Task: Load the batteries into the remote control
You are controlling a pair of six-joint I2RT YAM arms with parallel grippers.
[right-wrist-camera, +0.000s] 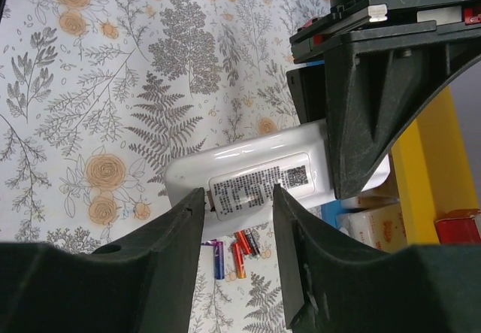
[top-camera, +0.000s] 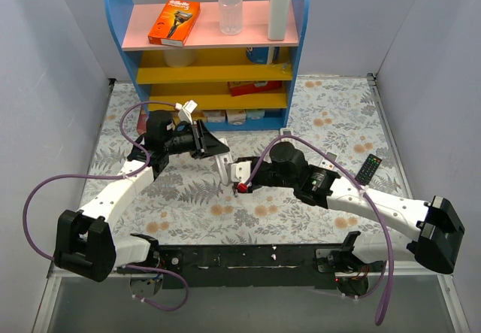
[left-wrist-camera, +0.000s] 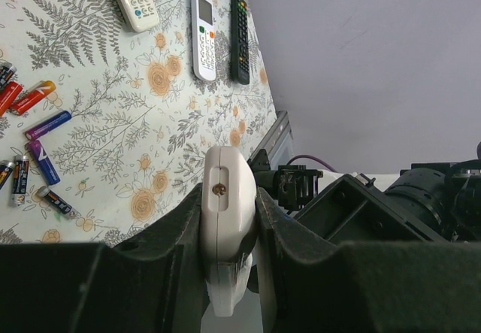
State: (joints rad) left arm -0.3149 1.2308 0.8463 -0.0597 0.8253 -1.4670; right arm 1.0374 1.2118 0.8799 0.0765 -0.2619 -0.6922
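Note:
My left gripper (left-wrist-camera: 230, 198) is shut on one end of the long white remote control (left-wrist-camera: 225, 235) and holds it on edge above the table. In the top view the remote control (top-camera: 225, 169) hangs between the left gripper (top-camera: 216, 151) and the right gripper (top-camera: 242, 175). In the right wrist view the remote control (right-wrist-camera: 255, 169) shows its back, with a printed label. My right gripper (right-wrist-camera: 237, 196) is open, its two fingertips on either side of that label panel, and nothing is in its jaws. Several batteries (left-wrist-camera: 34, 134) lie loose on the floral cloth, and some batteries (right-wrist-camera: 237, 246) show below the remote.
Two shorter white remotes (left-wrist-camera: 203, 36) and a black remote (left-wrist-camera: 239, 28) lie farther out on the cloth; the black remote (top-camera: 368, 169) is at the right. A blue, pink and yellow shelf (top-camera: 210, 47) with a razor box and bottles stands at the back.

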